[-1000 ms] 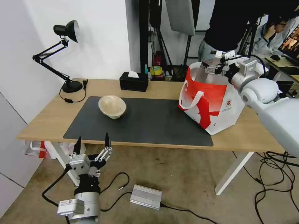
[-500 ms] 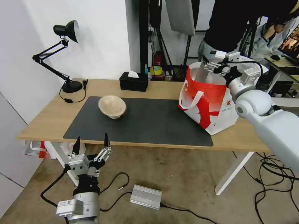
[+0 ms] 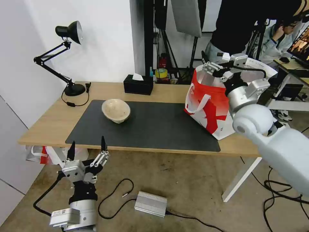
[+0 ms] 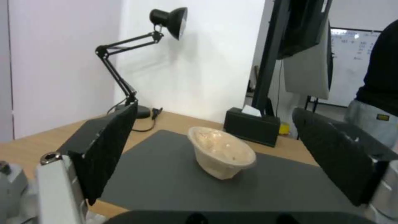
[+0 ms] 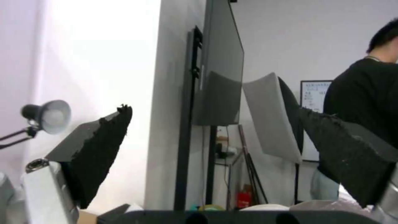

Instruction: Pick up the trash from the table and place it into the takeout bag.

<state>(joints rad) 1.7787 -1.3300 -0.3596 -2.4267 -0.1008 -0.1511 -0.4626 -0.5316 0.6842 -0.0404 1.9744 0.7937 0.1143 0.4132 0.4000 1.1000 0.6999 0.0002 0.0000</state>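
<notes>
A beige bowl (image 3: 116, 110) lies tilted on the dark grey mat (image 3: 154, 129) of the light-wood table (image 3: 48, 124); the left wrist view has the bowl (image 4: 222, 152) straight ahead between its black fingers (image 4: 105, 149). My left gripper (image 3: 87, 145) is open and empty, held above and in front of the table's front edge. The red-and-white takeout bag (image 3: 207, 106) stands at the table's right end. My right gripper (image 3: 215, 65) hovers open and empty just above the bag's rim.
A black desk lamp (image 3: 69, 32) and a black tissue box (image 3: 138, 84) stand along the back edge. A person stands behind the bag. On the floor lie a silver box (image 3: 150, 203) and cables; a red-and-white plastic bag (image 3: 40, 154) sits under the table's left end.
My right arm has swung left and nearer, its gripper staying over the bag's rim. The left gripper has risen a little and shifted left. The bowl has not moved.
</notes>
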